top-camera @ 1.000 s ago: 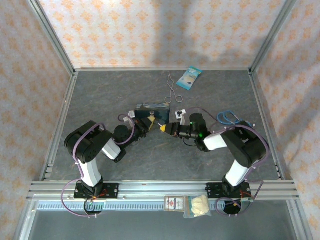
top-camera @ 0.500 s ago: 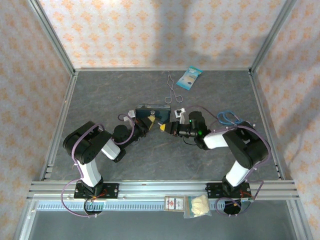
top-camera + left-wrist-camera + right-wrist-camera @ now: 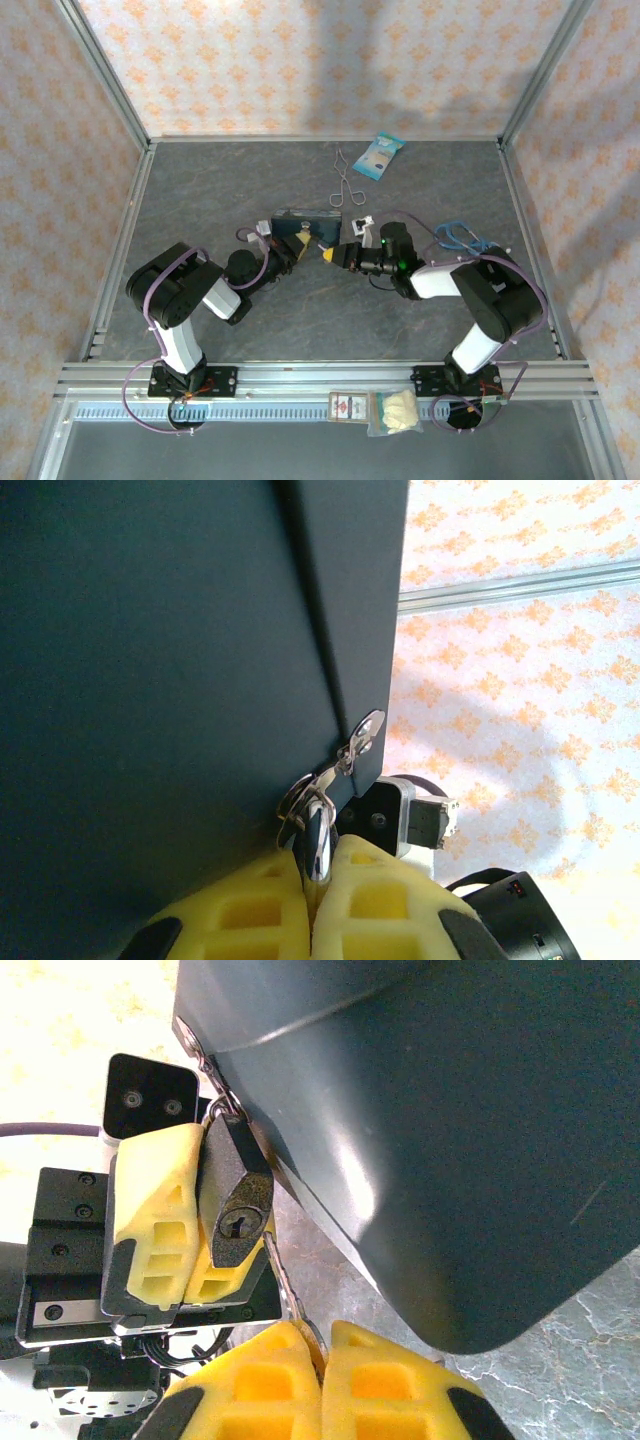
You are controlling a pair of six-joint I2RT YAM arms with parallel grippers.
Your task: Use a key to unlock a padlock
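Left end effector (image 3: 316, 875) pinching padlock (image 3: 238, 1200), keyhole (image 3: 236, 1224) showing

Finding: a robotics laboratory test cell, not a domestic or commercial room. Evidence: the work area is enclosed by an aluminium extrusion frame (image 3: 320, 375) with posts rising at the corners. Flat wall panels (image 3: 320, 60) printed in an orange wallpaper pattern are fitted inside that frame. The tabletop (image 3: 200, 190) is dark grey with a stone-look finish. The left arm (image 3: 180, 300) and right arm (image 3: 490, 310) are bolted at the near rail, with purple cabling (image 3: 152, 300) exposed. A strip (image 3: 200, 411) along the near edge appears to be a graduated scale.
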